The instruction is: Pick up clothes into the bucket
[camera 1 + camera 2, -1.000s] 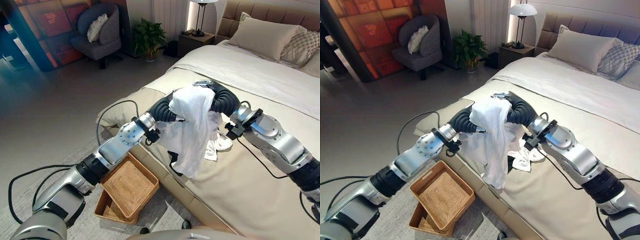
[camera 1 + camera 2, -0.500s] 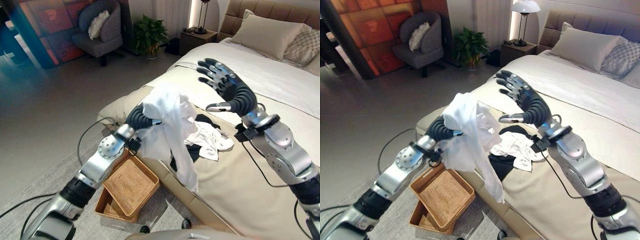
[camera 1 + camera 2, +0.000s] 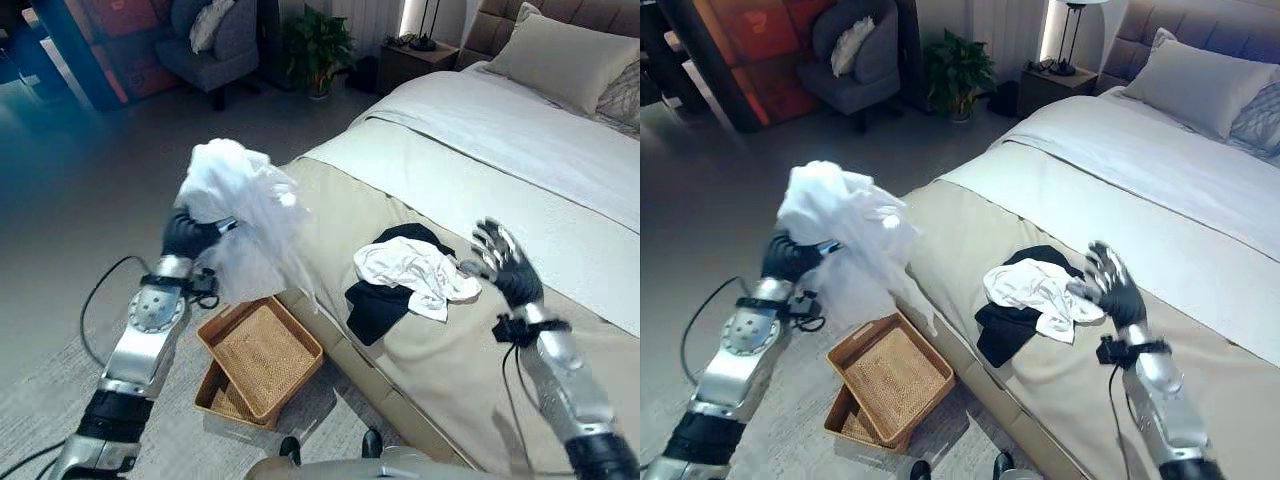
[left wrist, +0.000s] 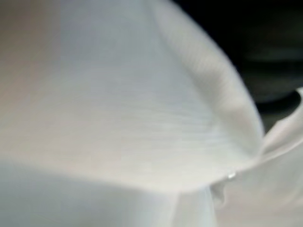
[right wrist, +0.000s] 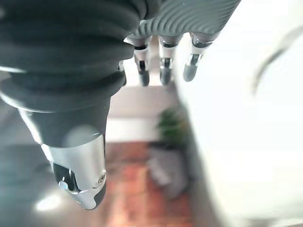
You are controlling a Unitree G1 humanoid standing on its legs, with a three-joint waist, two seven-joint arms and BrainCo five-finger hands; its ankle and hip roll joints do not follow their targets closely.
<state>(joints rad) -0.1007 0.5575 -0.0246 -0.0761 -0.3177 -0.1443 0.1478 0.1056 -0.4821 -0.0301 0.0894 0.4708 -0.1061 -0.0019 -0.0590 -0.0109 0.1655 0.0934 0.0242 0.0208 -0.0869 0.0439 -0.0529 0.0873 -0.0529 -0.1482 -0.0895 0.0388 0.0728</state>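
Bedroom: a wide bed (image 3: 560, 170) with beige cover and white sheet is filling the right of the frame, grey floor (image 3: 90, 200) at left, a grey armchair (image 3: 855, 60) and a green potted plant (image 3: 958, 70) at the top. Left hand (image 3: 190, 235), at centre left over the floor, is gripping a bunched white cloth garment (image 3: 240, 215) with fingers curled into it, holding it up above two stacked brown woven wicker baskets (image 3: 260, 360) that are sitting on the floor against the bed's edge. Right hand (image 3: 1110, 285) is hovering at centre right, fingers spread and straight, holding nothing, just beside a crumpled white garment (image 3: 1035, 290) lying on a black garment (image 3: 1005, 325) on the bed.
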